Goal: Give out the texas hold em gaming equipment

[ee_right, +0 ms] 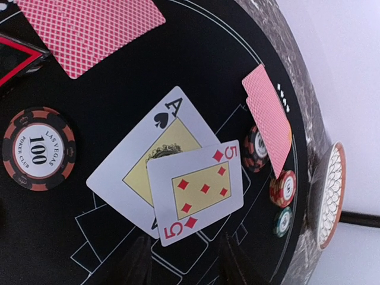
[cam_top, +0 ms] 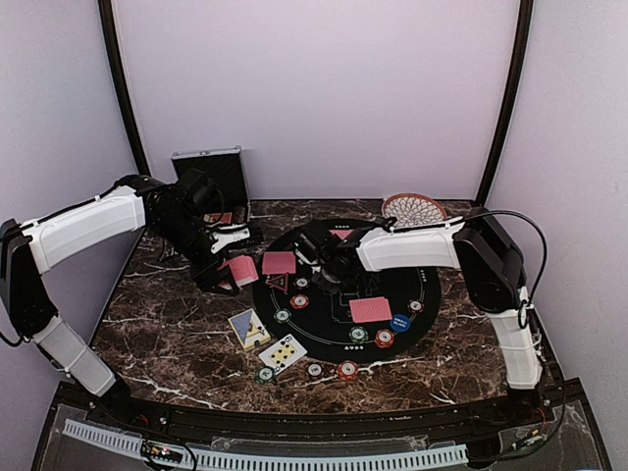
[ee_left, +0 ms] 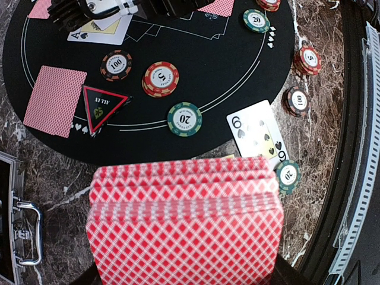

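My left gripper (cam_top: 218, 265) is shut on a fanned deck of red-backed cards (ee_left: 184, 225), held over the table's left side just off the black round mat (cam_top: 324, 332). The deck hides the left fingers in the left wrist view. Over the mat's far part, my right gripper (ee_right: 187, 261) stands open with nothing between its fingers (ee_right: 139, 261). Just beyond them a five of diamonds (ee_right: 199, 190) lies face up, overlapping an ace of spades (ee_right: 151, 148). The red-edged black triangle marker (ee_left: 102, 107) and chips (ee_left: 161, 78) lie on the mat.
A face-down card (ee_left: 54, 100) lies beside the marker, another (cam_top: 370, 309) on the mat's right. A six of spades (ee_left: 256, 133) and several chips sit on the marble near the front. The silver case (cam_top: 211, 177) stands back left, and the woven dish (cam_top: 413, 209) back right.
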`<state>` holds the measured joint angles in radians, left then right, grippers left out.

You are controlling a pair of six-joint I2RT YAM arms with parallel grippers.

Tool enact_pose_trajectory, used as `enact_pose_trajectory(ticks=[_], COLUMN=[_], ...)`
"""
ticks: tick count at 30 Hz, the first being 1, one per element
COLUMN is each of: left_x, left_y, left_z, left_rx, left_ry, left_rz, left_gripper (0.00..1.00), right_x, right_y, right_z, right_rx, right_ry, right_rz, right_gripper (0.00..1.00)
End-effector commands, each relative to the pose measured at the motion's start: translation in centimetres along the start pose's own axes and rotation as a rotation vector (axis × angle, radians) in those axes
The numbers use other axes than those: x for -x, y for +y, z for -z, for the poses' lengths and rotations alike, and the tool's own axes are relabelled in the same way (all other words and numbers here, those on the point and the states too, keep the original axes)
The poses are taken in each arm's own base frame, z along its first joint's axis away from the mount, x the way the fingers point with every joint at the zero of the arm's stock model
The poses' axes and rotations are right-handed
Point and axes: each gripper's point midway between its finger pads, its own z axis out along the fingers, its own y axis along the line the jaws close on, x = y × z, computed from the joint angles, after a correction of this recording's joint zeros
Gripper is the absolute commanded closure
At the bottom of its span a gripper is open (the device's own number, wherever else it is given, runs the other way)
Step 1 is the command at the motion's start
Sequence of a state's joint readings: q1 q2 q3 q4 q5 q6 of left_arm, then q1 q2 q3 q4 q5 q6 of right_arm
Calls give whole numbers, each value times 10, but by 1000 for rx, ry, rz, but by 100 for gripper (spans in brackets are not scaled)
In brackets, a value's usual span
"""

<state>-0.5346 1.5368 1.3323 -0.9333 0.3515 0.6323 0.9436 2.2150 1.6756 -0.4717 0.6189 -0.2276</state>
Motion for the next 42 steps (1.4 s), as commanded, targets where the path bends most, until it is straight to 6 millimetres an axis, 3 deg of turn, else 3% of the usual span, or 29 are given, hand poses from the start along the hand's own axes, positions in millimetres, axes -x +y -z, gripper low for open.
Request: enact_pose_trajectory(ticks=[1, 5, 9, 12, 15, 19, 24, 34, 42], left_x=[6, 6, 8, 9, 10, 12, 14, 16, 18], left_y=[-5, -4, -4, -4, -3, -2, 0, 4, 5], left_z=[13, 14, 14, 15, 16, 18, 18, 16, 15], left_rx=[1, 3, 5, 5, 9, 15, 24, 30, 30], left_ry=[-40, -41, -44, -47, -50, -53, -59, -56, -59], left_rz=[-18, -16, -17, -16, -17, -20, -24, -32, -32], left_gripper=[100, 100, 100, 100, 100, 100, 100, 100, 100], right_x=[11, 22, 35, 41, 47, 54, 61, 95, 116], right_y=[-14, -53, -84, -91, -78, -61, -25, 34, 62], right_z=[20, 45, 72, 81, 91, 110, 125, 170, 183], right_rx=[35, 75, 194, 386, 664, 848, 1137, 1452, 1563], right_ry=[-57, -123, -207, -240, -255, -239, -198, -190, -173], right_rz=[-107, -316, -549, -727, -819, -874, -997, -1024, -1023], right_gripper=[55, 40, 7, 2, 1, 2, 1, 1, 5])
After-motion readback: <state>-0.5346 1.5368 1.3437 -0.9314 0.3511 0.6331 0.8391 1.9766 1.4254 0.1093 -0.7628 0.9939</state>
